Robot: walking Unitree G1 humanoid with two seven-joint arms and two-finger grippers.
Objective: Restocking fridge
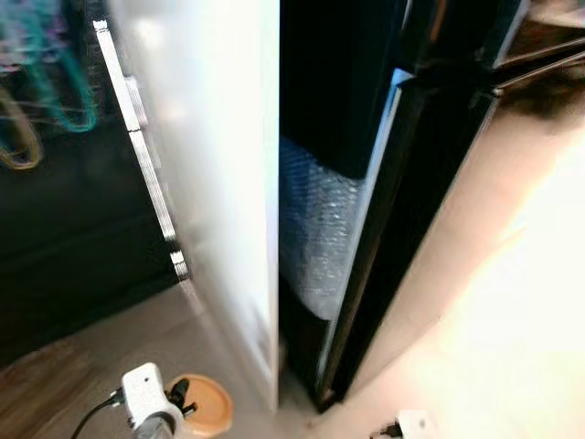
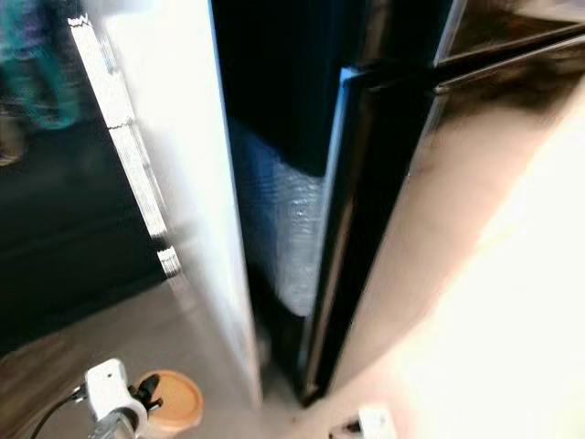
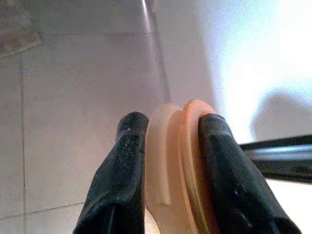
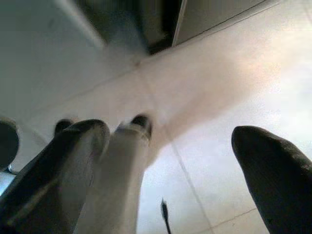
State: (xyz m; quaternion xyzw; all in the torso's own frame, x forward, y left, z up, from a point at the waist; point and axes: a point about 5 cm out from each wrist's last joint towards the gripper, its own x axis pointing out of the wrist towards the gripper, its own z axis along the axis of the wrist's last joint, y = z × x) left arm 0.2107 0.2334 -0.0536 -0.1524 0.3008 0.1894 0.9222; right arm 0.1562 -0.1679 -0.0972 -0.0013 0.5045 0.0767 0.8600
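no text, labels, brands or numbers can be read on anything; the views are blurred.

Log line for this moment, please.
left gripper: shut on peach disc, low | right gripper: open, empty, above floor | fridge door: ajar | view: blurred

I stood in what looked like a home kitchen. Right before me was a tall fridge (image 1: 219, 183) with its white door (image 1: 210, 137) swung open, dark inside, and a black glossy cabinet front (image 1: 402, 229) beside it. The floor (image 3: 73, 97) was pale tile with plain grout lines, and sunlight fell bright across it on my right.
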